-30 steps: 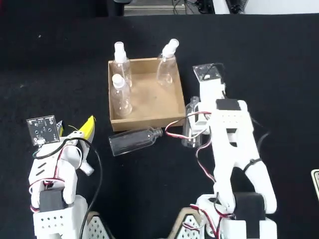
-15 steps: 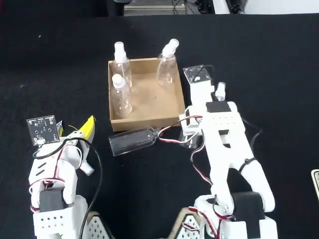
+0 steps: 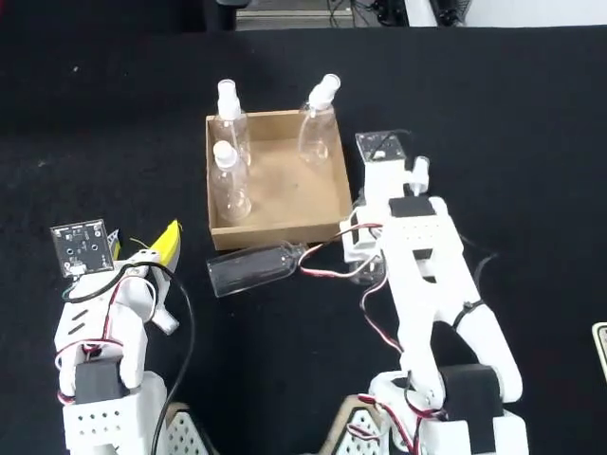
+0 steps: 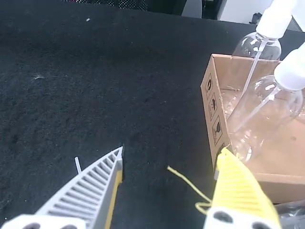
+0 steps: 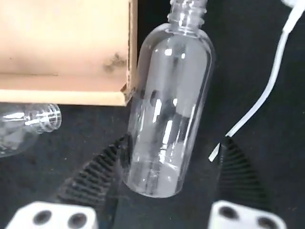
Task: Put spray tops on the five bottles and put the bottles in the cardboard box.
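An uncapped clear bottle [image 5: 167, 119] lies on its side just outside the cardboard box [image 5: 66, 47] corner. My right gripper [image 5: 176, 142] is open around it: one black finger touches its side, the other stands apart. A loose spray top [image 3: 418, 171] lies beside the right arm [image 3: 417, 256], and its thin tube [image 5: 267, 90] runs past the bottle. A second uncapped bottle [image 3: 256, 268] lies on its side in front of the box [image 3: 285, 194]. Three capped bottles [image 3: 228, 180] stand in the box. My left gripper [image 4: 171, 153] hangs open and empty near the box's left front corner [image 4: 217, 129].
The black table surface [image 3: 512, 114] stretches wide to the right of and behind the box. Red and white servo wires [image 3: 327, 261] loop between the lying bottle's neck and the right arm. A pale object [image 3: 599, 339] sits at the table's right edge.
The right arm swung left toward the box, covering the bottle beside the box in the high view and uncovering the loose spray top on its right. The left arm stayed still.
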